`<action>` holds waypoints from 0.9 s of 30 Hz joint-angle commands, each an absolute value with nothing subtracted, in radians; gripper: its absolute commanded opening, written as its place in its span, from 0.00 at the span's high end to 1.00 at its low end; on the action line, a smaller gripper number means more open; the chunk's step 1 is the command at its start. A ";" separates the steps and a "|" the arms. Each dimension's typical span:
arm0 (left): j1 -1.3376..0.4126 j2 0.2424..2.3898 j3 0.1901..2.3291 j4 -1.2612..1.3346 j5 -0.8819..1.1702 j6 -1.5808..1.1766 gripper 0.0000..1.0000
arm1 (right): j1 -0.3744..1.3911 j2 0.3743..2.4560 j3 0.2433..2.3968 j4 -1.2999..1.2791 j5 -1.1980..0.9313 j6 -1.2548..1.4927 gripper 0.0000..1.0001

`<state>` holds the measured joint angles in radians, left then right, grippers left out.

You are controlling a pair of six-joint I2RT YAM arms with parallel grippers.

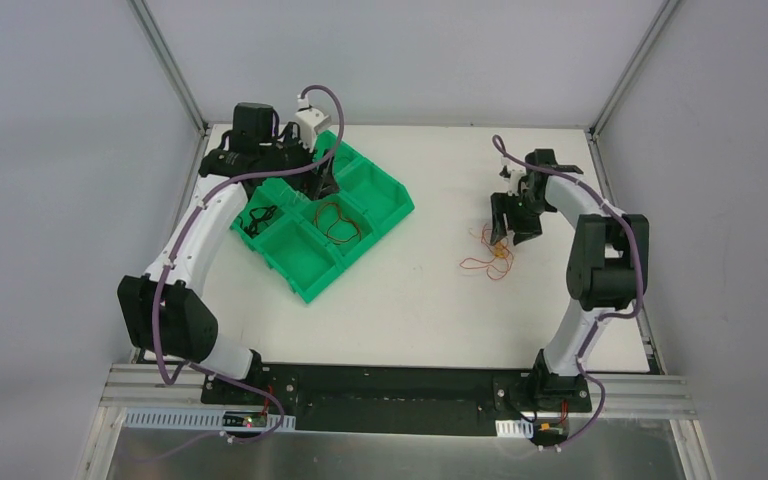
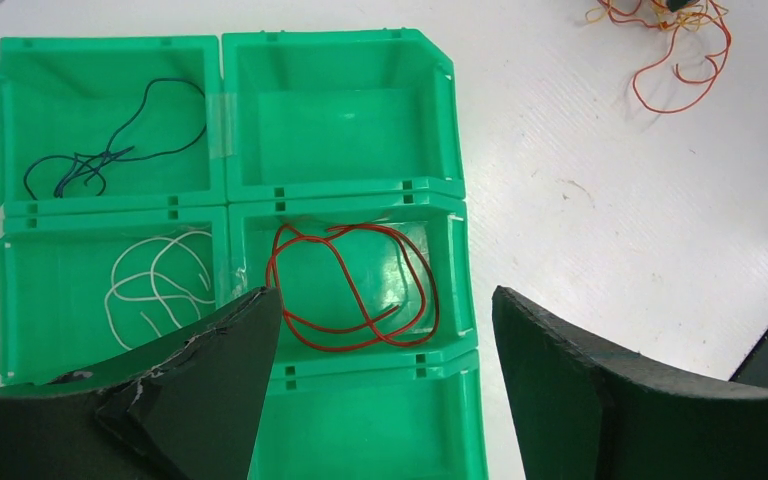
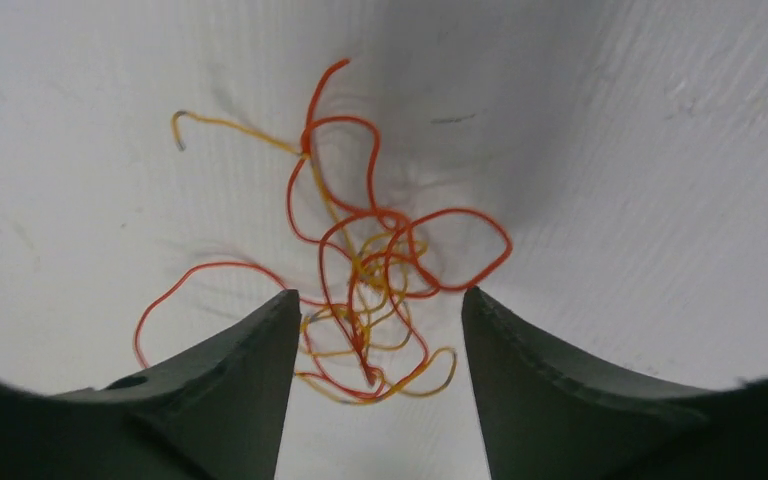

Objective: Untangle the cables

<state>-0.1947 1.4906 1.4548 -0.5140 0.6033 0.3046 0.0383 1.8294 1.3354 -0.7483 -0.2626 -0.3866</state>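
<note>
Hovering over a white table [image 1: 420,300], two robot arms work apart, L arm at a green tray [image 1: 305,258] of compartments, R arm at the cables [image 3: 362,262]; the cables, a loose orange and yellow tangle, lie on the bare tabletop on the R side, well apart from the tray. R gripper [image 3: 380,295] points down at the tangle w/ fingers apart, part of the knot lying between them, several loops spreading beyond the tips; no strand looks pinched, though one or two run out of sight behind the L finger [image 3: 260,380]. L gripper [image 2: 385,300] hangs above the tray w/ fingers wide, nothing between them. Below it, a red wire [image 2: 352,290] lies looped in one compartment; a white wire [image 2: 155,285] sits in the compartment beside it; a dark wire [image 2: 110,150] occupies the one beyond that; the compartment next to the dark wire shows only green floor. From L wrist cam the tangle appears at the top R corner, on the table.
</note>
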 commanded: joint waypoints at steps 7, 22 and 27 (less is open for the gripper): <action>-0.190 1.387 1.437 -0.520 0.706 0.328 0.21 | 0.055 1.843 1.490 -0.849 -0.563 -0.468 1.00; -0.353 1.387 1.437 -0.411 0.985 0.347 0.31 | 0.233 1.528 1.569 -0.823 -0.933 -0.225 1.00; -0.465 1.371 1.404 -0.369 0.923 0.474 0.34 | 0.309 1.512 1.590 -0.852 -0.886 -0.257 1.00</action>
